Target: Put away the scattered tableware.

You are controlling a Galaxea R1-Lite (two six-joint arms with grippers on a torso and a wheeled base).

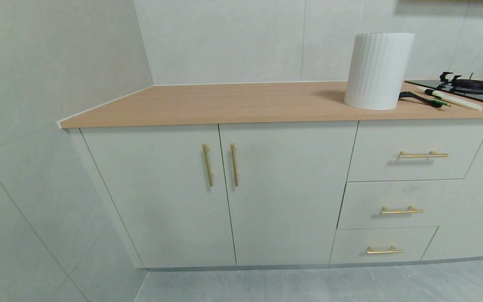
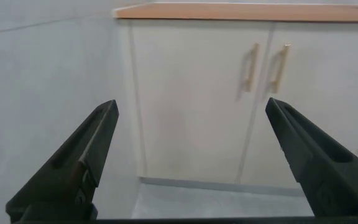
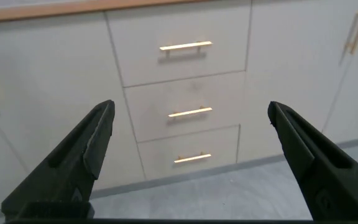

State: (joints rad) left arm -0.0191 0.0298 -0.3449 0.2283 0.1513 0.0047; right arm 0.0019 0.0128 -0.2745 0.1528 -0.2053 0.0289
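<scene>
A kitchen corner seen from above and in front. A wooden worktop (image 1: 224, 102) runs along a pale tiled wall, over a two-door cupboard (image 1: 162, 193) and a stack of three drawers (image 1: 409, 167) with brass handles, all closed.

Toward the robot's right on the worktop stands a tall white ribbed container (image 1: 377, 71). Just beside it, on the side nearer a black stove (image 1: 472, 84), a few utensils lie flat: a black-handled one (image 1: 417, 97) and a long pale-handled one (image 1: 459, 102), with something thin and green between them. They lie loose on the surface, outside the container.

The left end effector (image 2: 191, 106) hangs low in front of the cupboard, fingers spread wide and grasping nothing. The right end effector (image 3: 190, 106) hangs before the drawers, likewise released and empty. Both are well apart from the utensils.

The task looks barely begun: no utensil is picked up or stored, so all of the tidying seems to be left.
</scene>
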